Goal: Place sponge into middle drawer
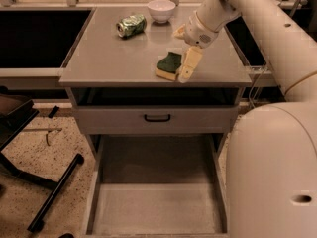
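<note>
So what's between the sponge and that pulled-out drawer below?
In the camera view, the table edge, a dark gap and a closed drawer front separate the sponge from the middle drawer. The gripper sits beside the sponge.

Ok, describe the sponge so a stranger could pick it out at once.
Start at the grey table top above the open drawer. Near its front edge, beside the gripper, lies the sponge. It is a yellow block with a dark green top, unlike the crushed green can and white bowl farther back.

Gripper (184,74) just right of sponge (168,65) on table (109,58); can (131,26), bowl (161,10) behind; middle drawer (156,209) below
</note>
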`<move>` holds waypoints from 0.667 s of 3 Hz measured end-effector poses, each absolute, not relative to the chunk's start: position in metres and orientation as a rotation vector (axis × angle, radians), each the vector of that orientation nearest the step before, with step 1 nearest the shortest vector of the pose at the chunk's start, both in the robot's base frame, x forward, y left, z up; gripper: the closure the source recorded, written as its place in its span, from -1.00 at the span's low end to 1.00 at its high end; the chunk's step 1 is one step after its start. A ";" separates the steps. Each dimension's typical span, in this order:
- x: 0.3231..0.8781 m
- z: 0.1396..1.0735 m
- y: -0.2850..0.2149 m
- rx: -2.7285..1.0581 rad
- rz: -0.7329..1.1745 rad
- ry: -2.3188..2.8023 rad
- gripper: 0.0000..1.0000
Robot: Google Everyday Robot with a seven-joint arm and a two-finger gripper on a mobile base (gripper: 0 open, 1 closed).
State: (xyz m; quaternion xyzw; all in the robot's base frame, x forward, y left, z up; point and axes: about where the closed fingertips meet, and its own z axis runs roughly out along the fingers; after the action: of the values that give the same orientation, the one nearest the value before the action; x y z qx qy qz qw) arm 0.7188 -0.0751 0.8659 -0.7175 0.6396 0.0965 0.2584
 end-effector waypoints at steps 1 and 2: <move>0.728 0.859 -0.067 -1.951 0.271 1.738 -1.00; 0.735 0.854 -0.059 -1.953 0.286 1.746 -1.00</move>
State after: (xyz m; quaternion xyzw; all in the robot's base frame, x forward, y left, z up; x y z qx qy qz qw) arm 0.7345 -0.0595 0.8541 -0.7174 0.6414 0.1052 0.2506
